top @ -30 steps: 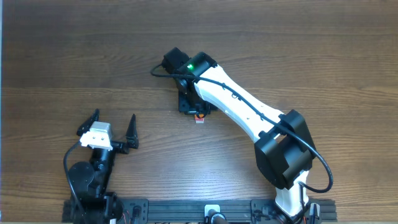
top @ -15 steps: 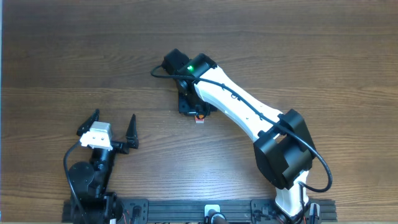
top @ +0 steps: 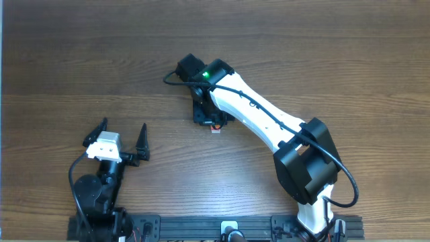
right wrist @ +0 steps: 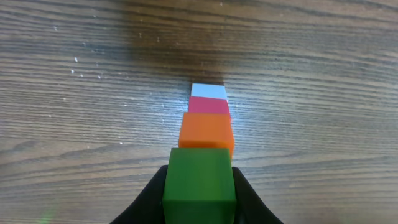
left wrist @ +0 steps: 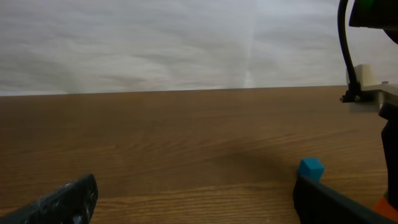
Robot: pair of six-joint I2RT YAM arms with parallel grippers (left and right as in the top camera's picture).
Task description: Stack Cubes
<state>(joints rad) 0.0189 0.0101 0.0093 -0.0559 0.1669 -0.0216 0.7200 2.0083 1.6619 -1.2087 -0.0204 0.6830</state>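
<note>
Low at the left of the top view, the left gripper (top: pixel 123 125) sits close to its base, its two fingers spread wide with nothing between them. Farther up, near the middle of the frame, the right arm slants in from the lower right over the wooden table (top: pixel 349 60). The right gripper (right wrist: pixel 199 200) is clamped on a green cube (right wrist: pixel 199 177), one finger on either side. In the right wrist view, an orange cube (right wrist: pixel 206 130), a red cube (right wrist: pixel 208 106) and a blue cube (right wrist: pixel 209 91) with a pale-looking face line up straight beyond the green cube, each touching the next. Whether these three are stacked or lie in a row on the wood, I cannot tell.
</note>
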